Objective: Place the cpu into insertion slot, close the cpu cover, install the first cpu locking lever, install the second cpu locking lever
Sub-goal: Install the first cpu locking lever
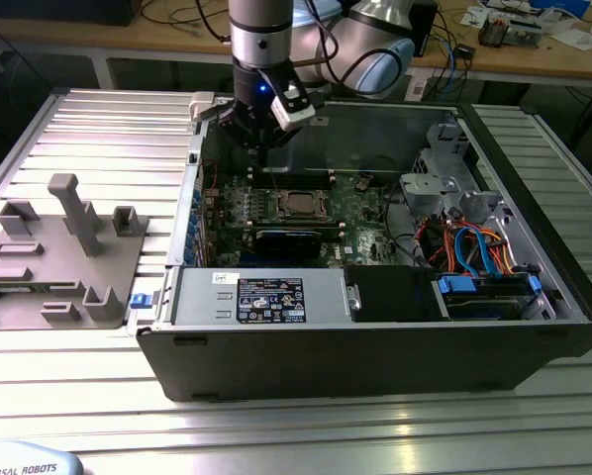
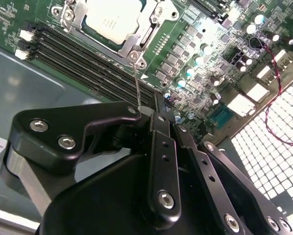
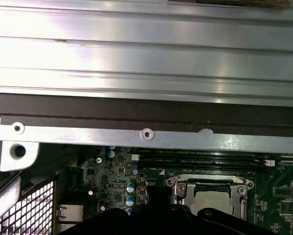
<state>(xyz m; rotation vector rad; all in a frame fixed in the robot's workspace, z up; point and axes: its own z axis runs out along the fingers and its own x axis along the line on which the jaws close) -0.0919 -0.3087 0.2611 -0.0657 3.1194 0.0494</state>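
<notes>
Here, exterior view: the gripper hangs over the far left of the motherboard, cpu seated flat in the insertion slot, cpu cover down around it. Second wrist view: fingers together, pinching a thin lever wire running toward the slot corner. First wrist view: cpu sits square, edges along the memory slots. Judgement: keep hold low, swing gently.

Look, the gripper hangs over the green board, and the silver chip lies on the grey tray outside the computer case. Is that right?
Not quite. The gripper hangs over the green board, but the cpu sits in the insertion slot on that board, as the second wrist view shows.
</notes>
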